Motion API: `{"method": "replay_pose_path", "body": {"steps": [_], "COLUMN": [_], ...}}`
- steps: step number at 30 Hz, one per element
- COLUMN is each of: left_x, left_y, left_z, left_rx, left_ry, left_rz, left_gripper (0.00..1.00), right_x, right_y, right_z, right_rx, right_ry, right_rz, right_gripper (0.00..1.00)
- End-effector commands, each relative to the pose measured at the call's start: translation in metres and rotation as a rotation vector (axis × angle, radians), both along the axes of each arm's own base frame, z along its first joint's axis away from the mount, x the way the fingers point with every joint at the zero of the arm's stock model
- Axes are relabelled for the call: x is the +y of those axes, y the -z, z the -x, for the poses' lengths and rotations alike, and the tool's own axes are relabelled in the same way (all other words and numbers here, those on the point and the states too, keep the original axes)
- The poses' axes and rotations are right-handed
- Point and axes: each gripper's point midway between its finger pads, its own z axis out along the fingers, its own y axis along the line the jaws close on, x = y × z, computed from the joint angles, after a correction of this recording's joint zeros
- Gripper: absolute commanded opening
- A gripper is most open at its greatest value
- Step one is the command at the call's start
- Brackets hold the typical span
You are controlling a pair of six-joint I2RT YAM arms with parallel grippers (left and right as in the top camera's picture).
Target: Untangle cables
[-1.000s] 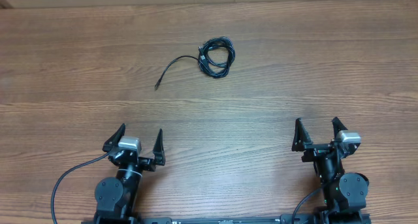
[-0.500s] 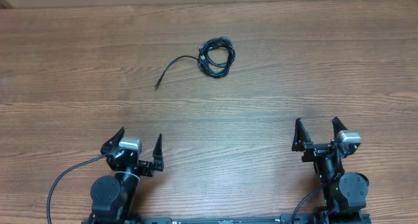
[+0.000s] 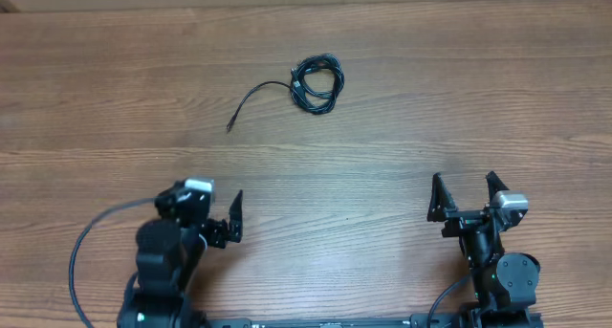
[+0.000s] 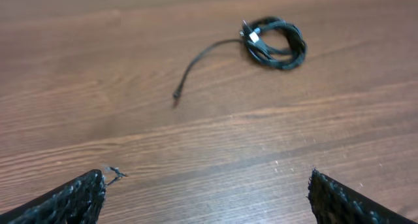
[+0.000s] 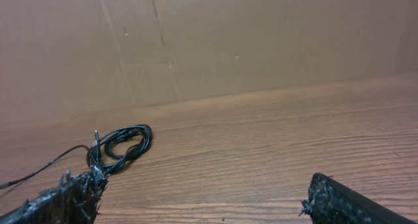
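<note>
Overhead, cables (image 3: 316,83) coiled, left claw (image 3: 203,198) spread, right claw (image 3: 465,180) spread

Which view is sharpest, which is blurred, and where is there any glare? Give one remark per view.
Overhead: even light, no glare, the cables crisp, though the left arm looks smeared. Left wrist: soft throughout, the cables and the left fingers fuzzy. Right wrist: the table's wood grain sharp, the right fingers dark and out of focus.
</note>
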Motion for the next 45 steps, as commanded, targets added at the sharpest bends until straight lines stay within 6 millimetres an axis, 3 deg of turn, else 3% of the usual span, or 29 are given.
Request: {"method": "replay_pose_path", "body": {"steps": [1, 19, 37, 45], "left_x": [-0.007, -0.011, -0.032, -0.032], "left_y": [-0.007, 0.027, 0.033, 0.035], "left_z": [-0.009, -0.043, -0.043, -0.043], "left_rx": [0.032, 0.358, 0.386, 0.393], "left_ry": [0.054, 0.058, 0.100, 0.100], "left_rz": [-0.024, -0.047, -0.150, -0.151], "left_gripper": [0.99, 1.00, 1.00, 1.00], "right_x": [0.000, 0.000, 0.000, 0.000], "right_y": [0.001, 0.001, 0.001, 0.001], "right_z": [0.000, 0.000, 0.000, 0.000], "right_rx": [-0.005, -0.005, -0.005, -0.005], "right_ry": [0.000, 0.000, 0.000, 0.000], "right_rz": [0.001, 0.001, 0.001, 0.001], "right_gripper": [1.00, 1.00, 1.00, 1.00]}}
